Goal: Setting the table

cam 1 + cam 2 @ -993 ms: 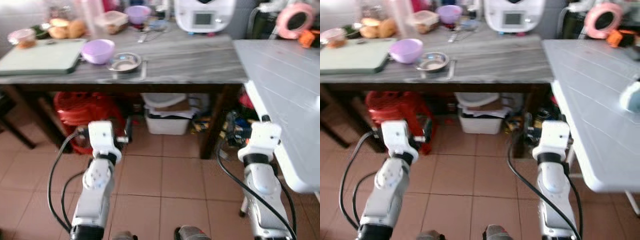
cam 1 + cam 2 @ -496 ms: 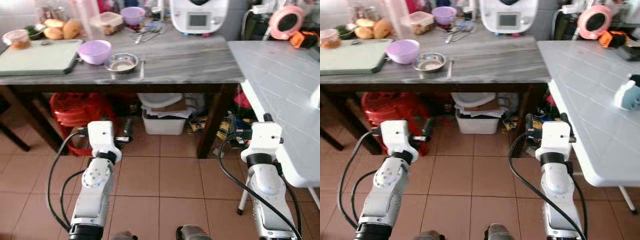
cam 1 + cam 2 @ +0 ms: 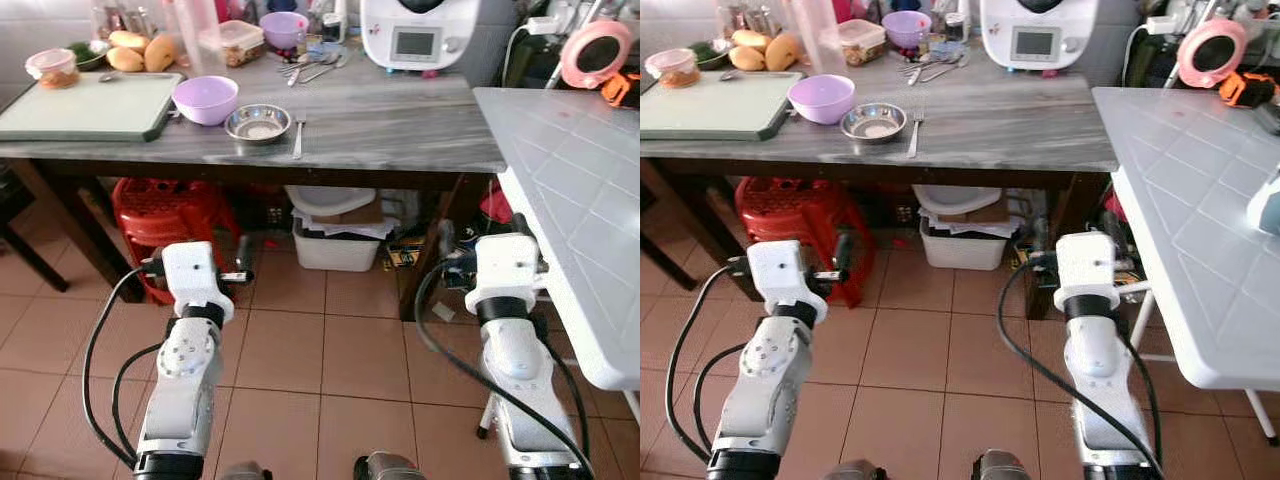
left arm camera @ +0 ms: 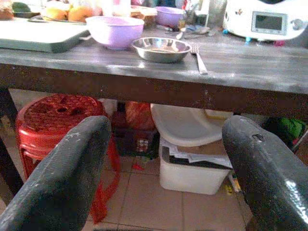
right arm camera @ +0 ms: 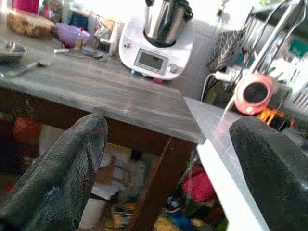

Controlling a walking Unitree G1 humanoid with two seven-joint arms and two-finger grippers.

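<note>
Both grippers, left (image 4: 163, 159) and right (image 5: 166, 159), spread wide and empty a little above counter (image 3: 400, 130) height, presumably ready to reach for bowl (image 3: 258, 124) and fork (image 3: 299, 136).

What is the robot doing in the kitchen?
It is standing in front of a grey table and holds nothing. Its left gripper and right gripper are both open, held a little above table height. On the table sit a purple bowl, a small metal bowl and a fork, all untouched.
</note>
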